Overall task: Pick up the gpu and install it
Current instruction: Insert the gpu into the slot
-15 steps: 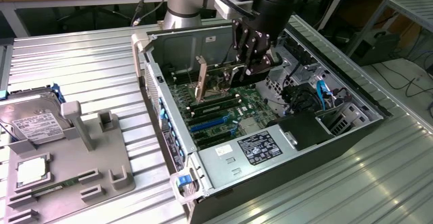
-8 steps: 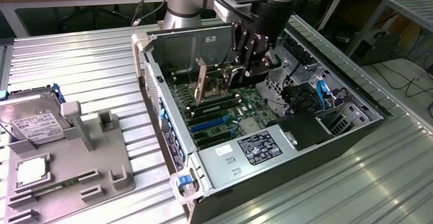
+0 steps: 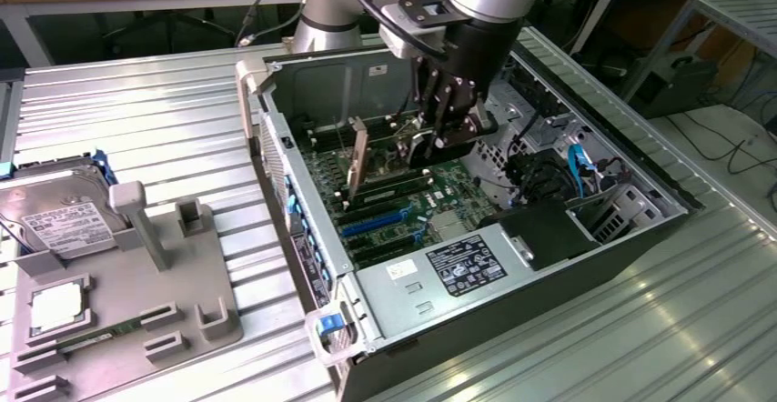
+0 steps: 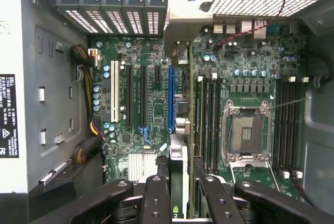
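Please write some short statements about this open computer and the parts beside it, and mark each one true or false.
1. The gripper is shut on the flat green gpu card, which stands on edge inside the black computer case. True.
2. The silver hard drive with white label lies inside the case. False: it rests on the grey fixture outside the case, on the exterior view's left.
3. The green motherboard carries a long blue slot and a long white slot. True.
4. The case is closed. False: its side is open.

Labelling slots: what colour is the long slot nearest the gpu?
Blue; the slot shows best in the wrist view.
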`<control>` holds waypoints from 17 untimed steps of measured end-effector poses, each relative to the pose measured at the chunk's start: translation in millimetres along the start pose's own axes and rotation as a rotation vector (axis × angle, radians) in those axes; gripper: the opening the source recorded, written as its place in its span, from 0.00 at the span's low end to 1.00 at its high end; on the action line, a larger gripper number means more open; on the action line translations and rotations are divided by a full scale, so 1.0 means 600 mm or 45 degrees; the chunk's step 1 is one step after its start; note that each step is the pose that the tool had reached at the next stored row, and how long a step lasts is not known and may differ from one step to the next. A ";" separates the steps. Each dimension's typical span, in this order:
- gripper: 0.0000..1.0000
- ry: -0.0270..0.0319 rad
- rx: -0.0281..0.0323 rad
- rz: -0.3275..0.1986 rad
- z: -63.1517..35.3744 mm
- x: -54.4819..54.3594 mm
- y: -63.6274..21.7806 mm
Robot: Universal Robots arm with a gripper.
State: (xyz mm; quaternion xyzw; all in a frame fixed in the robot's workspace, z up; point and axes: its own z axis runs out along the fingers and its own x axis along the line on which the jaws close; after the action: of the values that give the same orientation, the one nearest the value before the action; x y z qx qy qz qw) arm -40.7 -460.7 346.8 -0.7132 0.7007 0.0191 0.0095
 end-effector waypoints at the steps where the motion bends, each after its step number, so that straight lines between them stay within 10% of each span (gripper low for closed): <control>1: 0.27 0.0001 -0.0001 0.000 0.003 0.000 0.000; 17: 0.27 -0.0005 0.0049 0.001 0.032 0.001 0.008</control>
State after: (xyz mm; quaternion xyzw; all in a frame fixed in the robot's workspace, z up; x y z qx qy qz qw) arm -45.6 -460.5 327.9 -0.7129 0.7009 0.0179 0.0110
